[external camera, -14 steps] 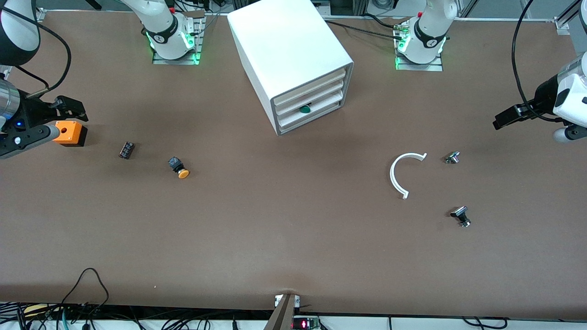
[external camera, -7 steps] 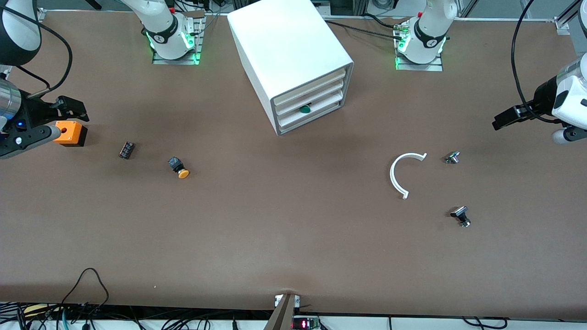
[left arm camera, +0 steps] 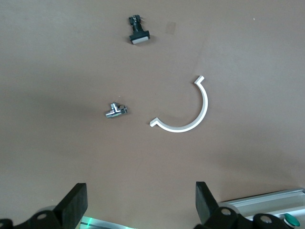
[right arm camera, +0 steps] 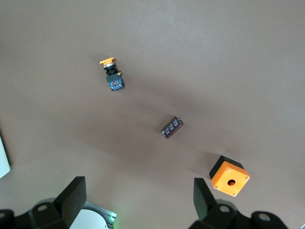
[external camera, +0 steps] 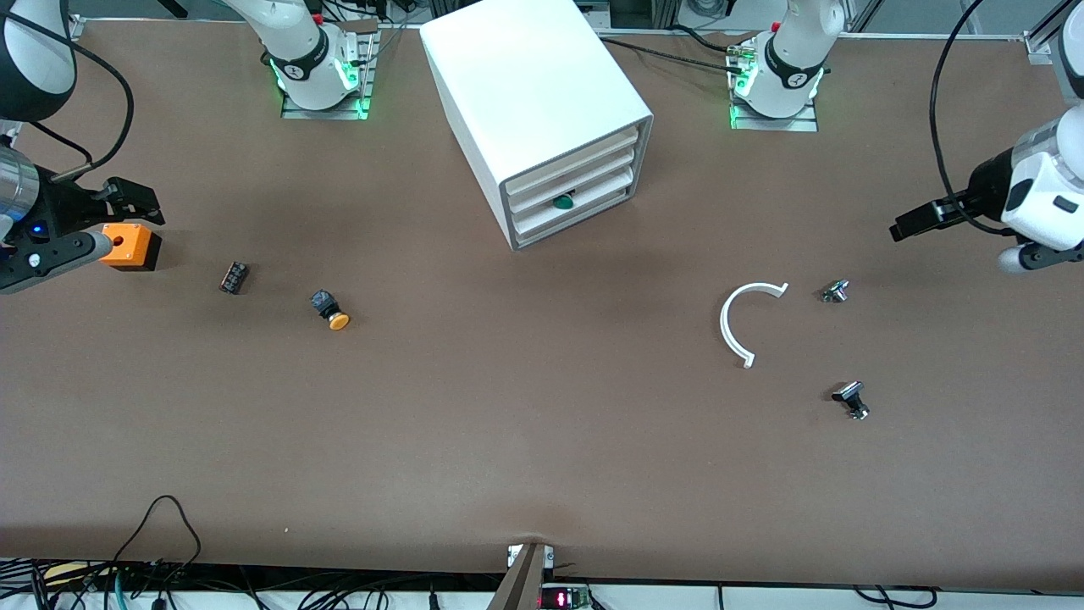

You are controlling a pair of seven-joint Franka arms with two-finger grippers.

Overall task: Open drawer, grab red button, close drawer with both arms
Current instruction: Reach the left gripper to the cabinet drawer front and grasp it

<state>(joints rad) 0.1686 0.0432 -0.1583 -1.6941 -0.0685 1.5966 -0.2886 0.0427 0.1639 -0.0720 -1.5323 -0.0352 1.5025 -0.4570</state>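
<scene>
Both grippers hover open-fingered, empty, over the brown counter (external camera: 542, 440).
Left gripper (left arm camera: 138, 207); right gripper (right arm camera: 136, 200); white boxy cabinet (external camera: 533, 110) drawers shut.

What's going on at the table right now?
Nothing is held yet. The left gripper hangs open over the left arm's end of the table, and the right gripper is open above the orange box. The white cabinet has its drawers shut or nearly so; something green shows at its front.
</scene>
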